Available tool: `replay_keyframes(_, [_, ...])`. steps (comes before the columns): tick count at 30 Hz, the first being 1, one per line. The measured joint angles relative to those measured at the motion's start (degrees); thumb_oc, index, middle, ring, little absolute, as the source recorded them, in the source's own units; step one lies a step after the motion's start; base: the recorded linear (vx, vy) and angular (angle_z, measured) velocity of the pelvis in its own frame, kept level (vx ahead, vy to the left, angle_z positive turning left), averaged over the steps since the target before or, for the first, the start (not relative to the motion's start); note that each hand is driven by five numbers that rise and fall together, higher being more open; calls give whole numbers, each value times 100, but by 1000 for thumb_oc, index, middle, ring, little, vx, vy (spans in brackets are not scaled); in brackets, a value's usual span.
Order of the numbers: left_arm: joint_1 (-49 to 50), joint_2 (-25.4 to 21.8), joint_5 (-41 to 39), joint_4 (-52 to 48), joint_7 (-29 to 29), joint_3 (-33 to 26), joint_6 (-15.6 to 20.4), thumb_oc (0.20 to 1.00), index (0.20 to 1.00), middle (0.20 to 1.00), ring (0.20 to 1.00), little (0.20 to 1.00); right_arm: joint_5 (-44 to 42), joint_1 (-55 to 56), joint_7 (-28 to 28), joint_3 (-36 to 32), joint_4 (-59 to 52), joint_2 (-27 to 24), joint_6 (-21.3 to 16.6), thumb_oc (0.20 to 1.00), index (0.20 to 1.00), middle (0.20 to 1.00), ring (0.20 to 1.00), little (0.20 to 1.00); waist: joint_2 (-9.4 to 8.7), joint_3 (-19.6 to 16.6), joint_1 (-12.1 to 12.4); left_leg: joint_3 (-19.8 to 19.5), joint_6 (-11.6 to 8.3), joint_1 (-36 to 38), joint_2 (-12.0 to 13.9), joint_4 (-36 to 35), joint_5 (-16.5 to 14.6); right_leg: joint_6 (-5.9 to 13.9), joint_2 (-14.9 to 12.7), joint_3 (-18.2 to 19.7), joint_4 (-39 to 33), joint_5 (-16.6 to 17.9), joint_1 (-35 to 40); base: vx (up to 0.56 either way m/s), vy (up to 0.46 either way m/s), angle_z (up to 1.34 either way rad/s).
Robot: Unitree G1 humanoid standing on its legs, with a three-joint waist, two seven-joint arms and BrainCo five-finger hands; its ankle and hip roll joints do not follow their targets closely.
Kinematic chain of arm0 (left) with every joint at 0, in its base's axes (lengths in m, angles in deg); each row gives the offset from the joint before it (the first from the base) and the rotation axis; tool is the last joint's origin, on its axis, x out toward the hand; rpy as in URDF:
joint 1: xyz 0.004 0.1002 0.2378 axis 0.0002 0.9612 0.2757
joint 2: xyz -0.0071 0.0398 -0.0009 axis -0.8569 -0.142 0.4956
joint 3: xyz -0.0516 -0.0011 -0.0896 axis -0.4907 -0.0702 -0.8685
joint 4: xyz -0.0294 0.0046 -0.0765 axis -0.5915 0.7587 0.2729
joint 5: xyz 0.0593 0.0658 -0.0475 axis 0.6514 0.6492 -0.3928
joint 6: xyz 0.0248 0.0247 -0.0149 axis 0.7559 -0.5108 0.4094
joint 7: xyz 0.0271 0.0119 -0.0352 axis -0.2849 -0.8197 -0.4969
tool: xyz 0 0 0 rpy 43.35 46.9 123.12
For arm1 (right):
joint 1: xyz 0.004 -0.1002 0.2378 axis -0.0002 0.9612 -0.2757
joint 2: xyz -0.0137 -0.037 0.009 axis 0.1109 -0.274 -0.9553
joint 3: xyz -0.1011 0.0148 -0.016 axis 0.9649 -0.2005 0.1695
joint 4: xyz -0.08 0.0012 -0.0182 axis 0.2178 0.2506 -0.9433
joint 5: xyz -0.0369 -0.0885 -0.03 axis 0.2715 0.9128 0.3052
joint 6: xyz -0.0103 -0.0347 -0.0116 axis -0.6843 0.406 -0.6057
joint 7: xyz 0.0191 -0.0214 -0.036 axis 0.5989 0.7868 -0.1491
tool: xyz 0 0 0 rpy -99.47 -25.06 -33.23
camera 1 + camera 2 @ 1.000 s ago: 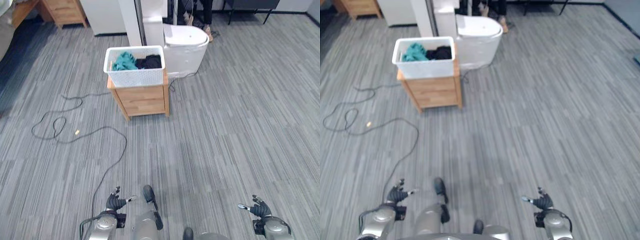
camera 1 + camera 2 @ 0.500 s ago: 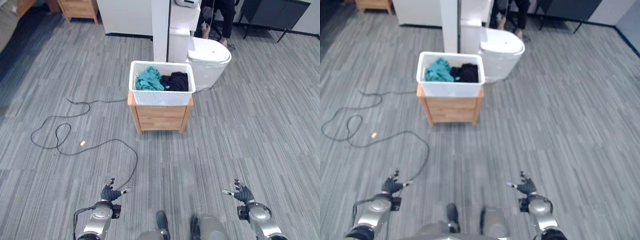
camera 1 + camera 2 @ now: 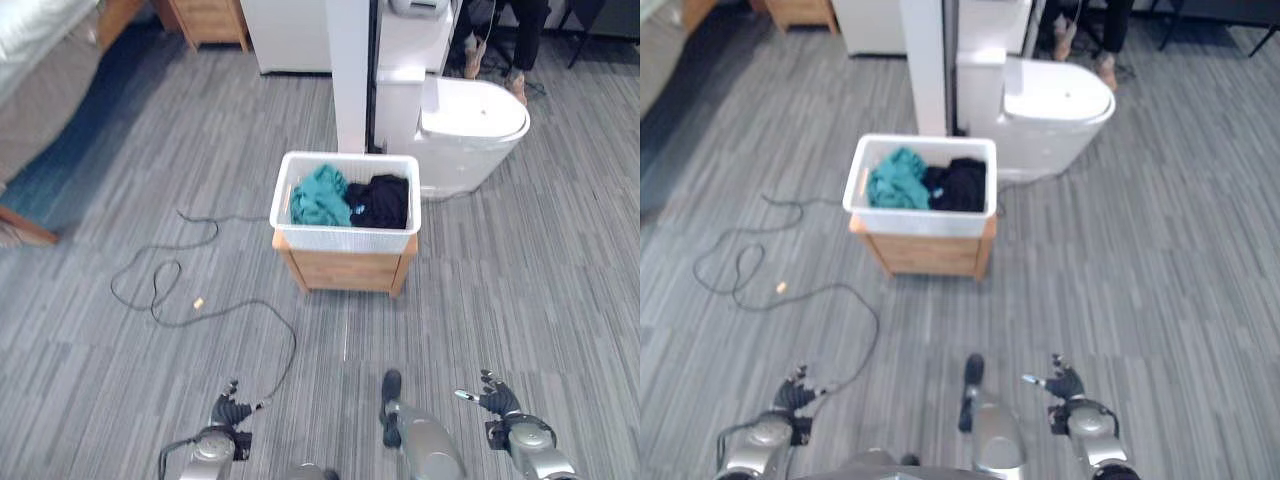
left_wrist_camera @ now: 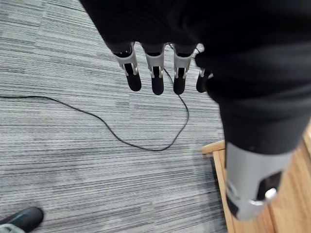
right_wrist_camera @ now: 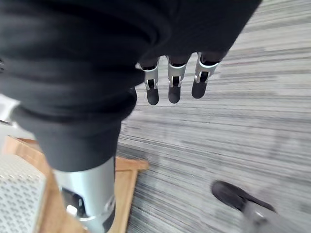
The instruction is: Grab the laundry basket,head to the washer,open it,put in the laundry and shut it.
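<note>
Grey striped floor spreads all around. On it, the white laundry basket with teal and black clothes sits on a small wooden cabinet, beside the white toilet. Left hand and right hand hang low, well apart from the basket, fingers straight and holding nothing.

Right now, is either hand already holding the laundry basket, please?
No, the laundry basket sits untouched on the wooden cabinet, while the left hand and right hand hang open, well short of it.

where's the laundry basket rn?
In the eye views the laundry basket sits atop a small wooden cabinet, ahead of the robot at centre, just in front of the white toilet.
</note>
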Motion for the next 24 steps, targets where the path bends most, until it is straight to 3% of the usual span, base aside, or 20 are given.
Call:
replay_keyframes(2, [-114,-41,0,-43,47,-5,9,1000,1000,1000,1000,1000,-1,-99,-25,-140,30,-51,-44,1000,1000,1000,1000,1000,-125,-39,10,65,-88,-438,46,-235,-150,-53,55,87,-273,27,217,184,39,-23])
replay_keyframes(5, [-222,-60,1,-120,70,-5,9,1000,1000,1000,1000,1000,2,-78,-63,-114,46,-83,-16,1000,1000,1000,1000,1000,-221,-13,-57,142,-58,-670,180,-1495,-66,75,110,288,-622,-73,709,192,88,-10])
replay_keyframes(6, [-180,-73,1,-238,67,-4,45,1000,1000,1000,1000,1000,3,-60,-67,-75,69,-90,23,1000,1000,1000,1000,1000,-232,-18,-11,100,-129,-777,294,-2194,300,90,212,269,-679,-76,865,203,124,-36])
replay_keyframes(9, [-168,-85,-1,-212,63,-16,26,1000,1000,1000,1000,1000,8,-136,-101,108,53,-122,-7,1000,1000,1000,1000,1000,-174,-19,18,-227,-181,-1171,441,-2786,967,203,380,329,-779,-165,1032,212,143,-56])
replay_keyframes(14, [-267,-69,-13,-133,38,-50,26,1000,1000,1000,1000,1000,14,-10,-116,133,289,-101,37,1000,1000,1000,1000,1000,-110,-44,95,-541,-209,-1566,588,-2847,1532,344,387,423,-781,-403,1354,248,222,-26])
replay_keyframes(16, [-299,-51,-16,98,30,-35,30,1000,1000,1000,1000,1000,17,52,-109,62,470,-104,46,1000,1000,1000,1000,1000,-46,-77,91,-491,-104,-1421,563,-2877,1583,429,305,481,-770,-572,1537,315,345,-5])
replay_keyframes(18, [-224,-14,-15,512,18,1,17,1000,1000,1000,1000,1000,17,149,-112,-92,562,-78,66,1000,1000,1000,1000,1000,75,-178,94,-502,88,-1025,350,-2832,1530,721,63,630,-454,-865,1604,168,243,-24])
replay_keyframes(19, [-252,-56,-15,599,6,-5,-4,1000,1000,1000,1000,1000,16,145,-117,-95,567,1,78,1000,1000,1000,1000,1000,-21,-190,93,-452,143,-927,187,-2899,1531,801,-137,697,-262,-981,1529,142,258,-34])
replay_keyframes(21, [-285,-238,-14,458,-70,1,1,1000,1000,1000,1000,1000,17,84,-99,-26,473,226,76,1000,1000,1000,1000,1000,-210,-208,127,-130,490,-922,-203,-2894,1427,889,-622,814,312,-1058,1100,133,254,-46])
replay_keyframes(24, [-438,-489,-17,412,-147,-31,-1,1000,1000,1000,1000,1000,17,-201,-95,157,260,421,84,1000,1000,1000,1000,1000,-216,-197,238,339,758,-910,-371,-2928,1254,956,-958,878,1158,-1111,350,124,143,-73])
